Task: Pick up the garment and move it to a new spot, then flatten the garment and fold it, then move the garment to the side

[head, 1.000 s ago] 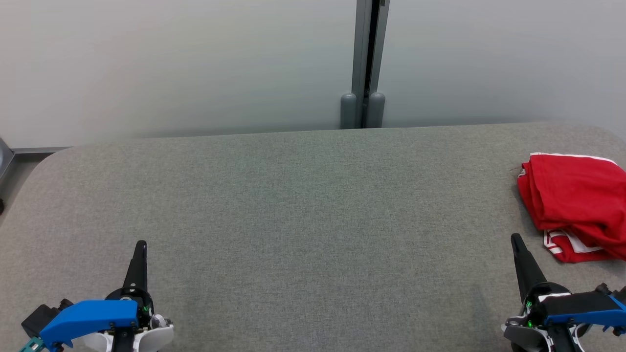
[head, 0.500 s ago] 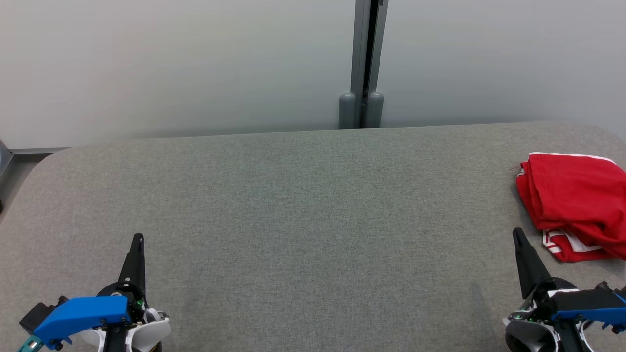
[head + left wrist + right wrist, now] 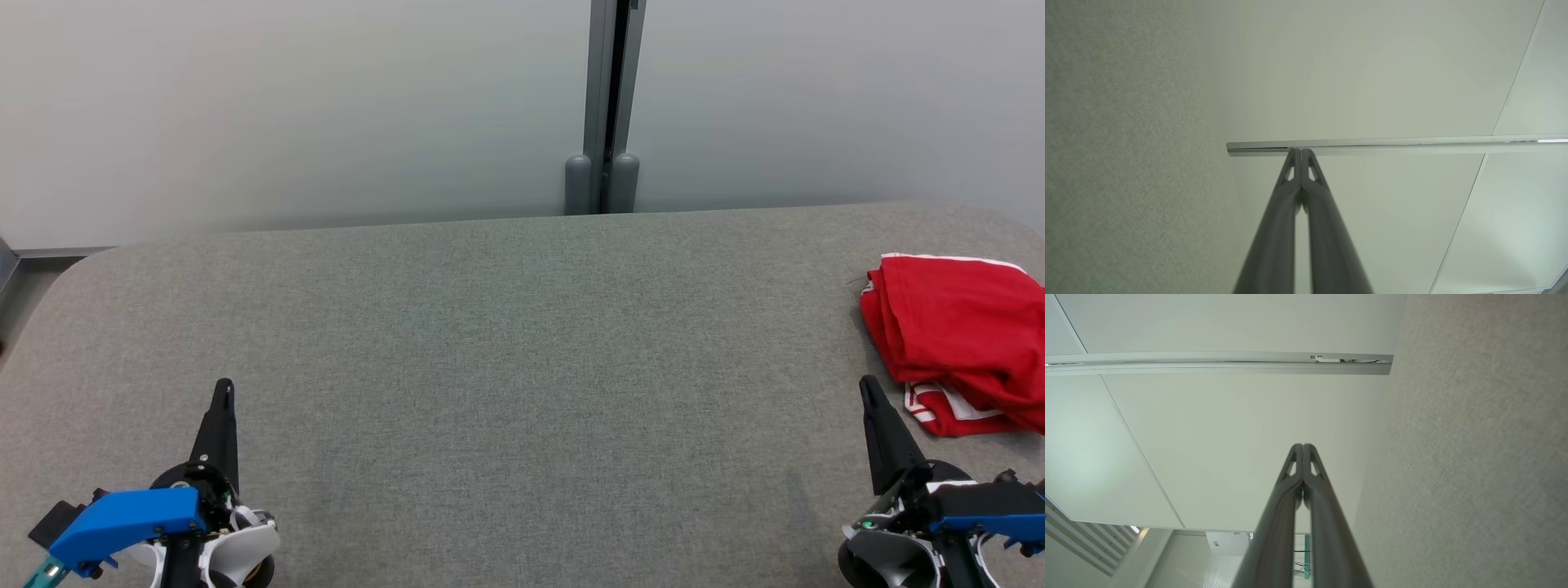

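Because the red garment [image 3: 955, 327] lies folded in a layered stack against the table's [image 3: 522, 367] right edge, part of it running past the head view's frame, a shallow 1-layer pinch could drag it over that edge or pull the folds apart. Both grippers are empty, fingers pressed together. The left gripper [image 3: 222, 390] is by the near-left corner, well apart from the cloth; the right gripper [image 3: 867, 385] is by the near-right corner, its tip near the garment's white-trimmed near hem, not touching.
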